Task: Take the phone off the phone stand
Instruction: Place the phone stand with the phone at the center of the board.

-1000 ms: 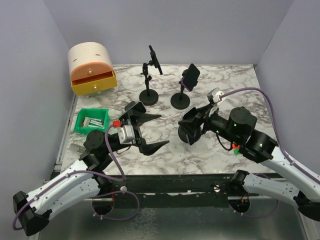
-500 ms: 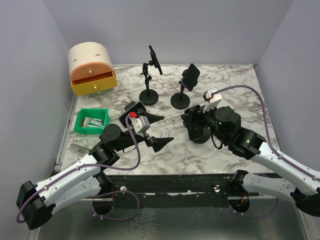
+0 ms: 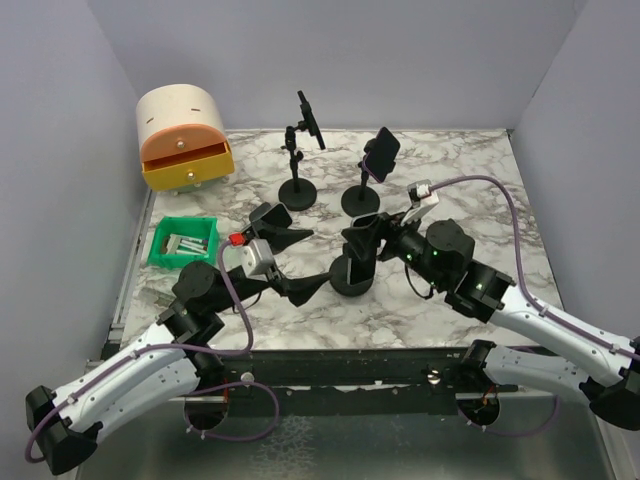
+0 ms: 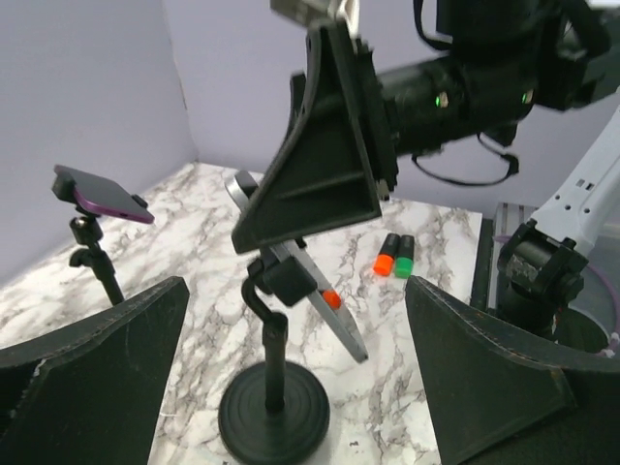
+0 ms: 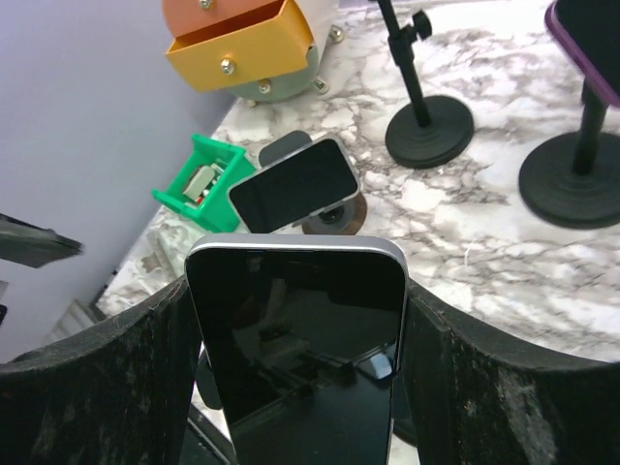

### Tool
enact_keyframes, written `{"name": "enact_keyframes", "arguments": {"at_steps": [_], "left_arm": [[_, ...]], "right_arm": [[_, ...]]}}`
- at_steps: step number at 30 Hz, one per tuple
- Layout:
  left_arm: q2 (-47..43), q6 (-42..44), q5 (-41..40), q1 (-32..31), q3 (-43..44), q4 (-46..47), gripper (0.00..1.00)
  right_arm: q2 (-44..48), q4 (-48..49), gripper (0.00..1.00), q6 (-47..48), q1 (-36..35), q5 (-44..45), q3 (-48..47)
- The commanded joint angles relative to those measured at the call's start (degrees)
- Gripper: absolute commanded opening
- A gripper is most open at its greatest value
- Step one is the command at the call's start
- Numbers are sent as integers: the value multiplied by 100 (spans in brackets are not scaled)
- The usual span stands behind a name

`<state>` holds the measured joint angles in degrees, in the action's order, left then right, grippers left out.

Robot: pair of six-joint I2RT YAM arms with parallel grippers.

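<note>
A silver-edged phone (image 5: 295, 358) with a black screen sits in the clamp of a black stand (image 3: 350, 277) near the table's middle. My right gripper (image 3: 362, 238) is shut on the phone's two long edges, with a finger pressed against each side in the right wrist view (image 5: 295, 310). In the left wrist view the phone (image 4: 334, 315) leans in the stand (image 4: 274, 417) under the right fingers (image 4: 320, 155). My left gripper (image 3: 318, 252) is open and empty just left of the stand, with its jaws wide and pointing toward the stand.
Two other stands hold phones at the back: one (image 3: 298, 190) left, one (image 3: 361, 200) with a purple phone (image 3: 385, 153). A cream and orange drawer box (image 3: 183, 135) stands at the back left, and a green bin (image 3: 183, 242) at the left edge.
My right gripper has moved left with the phone and its stand toward the table's middle. My left gripper has drawn back a little and now faces the stand.
</note>
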<state>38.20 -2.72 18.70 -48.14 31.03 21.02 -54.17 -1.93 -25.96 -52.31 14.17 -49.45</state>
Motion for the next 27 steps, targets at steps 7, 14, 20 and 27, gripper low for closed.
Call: {"name": "enact_keyframes", "arguments": {"at_steps": [7,14,20,27], "left_arm": [[-310,-207,-826,-32,-135,-192,81],[285,-2004,-1779,-29,-127,-268,46],[950,-3429,-2205,-29,-492,-335,15],[2224,-3967,-2126,-168,-347,-339,0]], "right_arm": [[354,1589,31,-1148,-42,421,1019],[504,1509,31,-1117,-40,529,1281],[550,1316,31,-871,-41,456,1220],[622,1201,31,-755,-41,421,1225]]}}
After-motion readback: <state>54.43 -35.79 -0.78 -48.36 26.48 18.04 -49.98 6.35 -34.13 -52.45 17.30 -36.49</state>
